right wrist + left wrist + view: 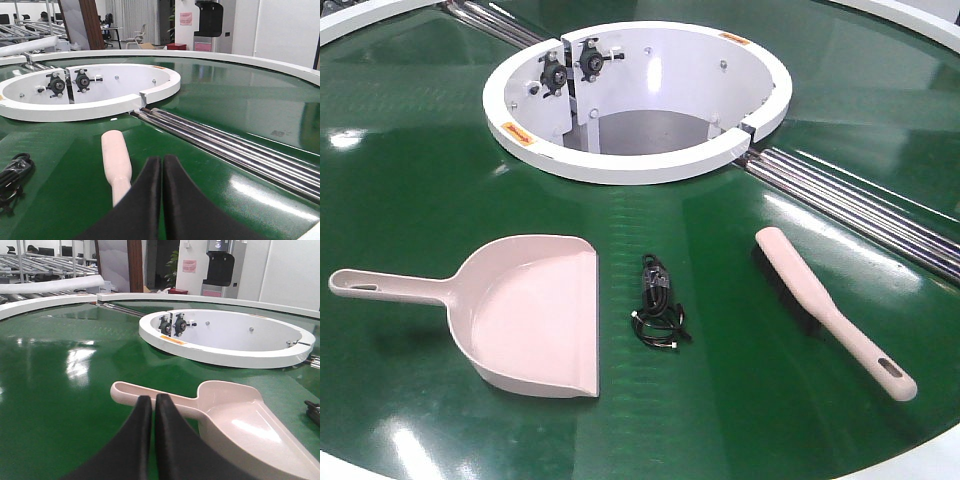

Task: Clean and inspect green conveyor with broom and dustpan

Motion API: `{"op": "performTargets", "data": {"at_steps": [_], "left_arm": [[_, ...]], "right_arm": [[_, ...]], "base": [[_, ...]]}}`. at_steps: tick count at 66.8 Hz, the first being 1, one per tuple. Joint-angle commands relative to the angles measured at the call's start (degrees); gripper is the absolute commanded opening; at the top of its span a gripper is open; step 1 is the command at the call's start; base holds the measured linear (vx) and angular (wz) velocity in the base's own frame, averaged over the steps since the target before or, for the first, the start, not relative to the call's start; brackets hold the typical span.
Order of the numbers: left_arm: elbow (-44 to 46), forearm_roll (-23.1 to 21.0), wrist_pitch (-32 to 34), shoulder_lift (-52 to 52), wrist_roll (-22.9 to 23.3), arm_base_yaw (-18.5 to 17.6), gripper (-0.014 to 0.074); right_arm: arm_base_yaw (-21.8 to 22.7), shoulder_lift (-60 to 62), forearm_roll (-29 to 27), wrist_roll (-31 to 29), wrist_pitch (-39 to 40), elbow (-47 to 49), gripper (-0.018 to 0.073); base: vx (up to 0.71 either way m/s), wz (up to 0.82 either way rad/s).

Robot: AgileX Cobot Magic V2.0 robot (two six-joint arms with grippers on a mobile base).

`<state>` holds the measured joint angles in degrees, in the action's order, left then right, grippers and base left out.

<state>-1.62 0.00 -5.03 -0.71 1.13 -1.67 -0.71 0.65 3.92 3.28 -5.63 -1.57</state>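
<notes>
Both arms sit low, fingers pressed together and empty: the left gripper [152, 400] held back from the dustpan [535, 315] handle, the right gripper [162, 161] held back from the broom [825, 310]. Each should open first, then close squarely across its handle. The pale pink tools lie left and right on the glossy green conveyor [420, 200], with a black cable [658, 310] between them.

Of your robot you see only the end effectors. The left end effector [153, 400] has two smooth, matte black fingers [131, 442], broad at the base and curving to narrow rounded tips; the right end effector [161, 161] looks alike.
</notes>
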Motion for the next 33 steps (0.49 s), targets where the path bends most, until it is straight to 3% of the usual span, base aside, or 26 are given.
{"op": "performTargets", "data": {"at_steps": [1, 33], "left_arm": [[-0.51, 0.0, 4.03, -0.8, 0.61, -0.28, -0.0006], [-0.51, 0.0, 4.03, -0.8, 0.61, -0.28, -0.0006]], "right_arm": [[-0.08, 0.62, 0.19, -0.07, 4.24, -0.24, -0.0008], [-0.08, 0.62, 0.19, -0.07, 4.24, -0.24, -0.0008]], "base": [[0.0, 0.0], [0.0, 0.0]]}}
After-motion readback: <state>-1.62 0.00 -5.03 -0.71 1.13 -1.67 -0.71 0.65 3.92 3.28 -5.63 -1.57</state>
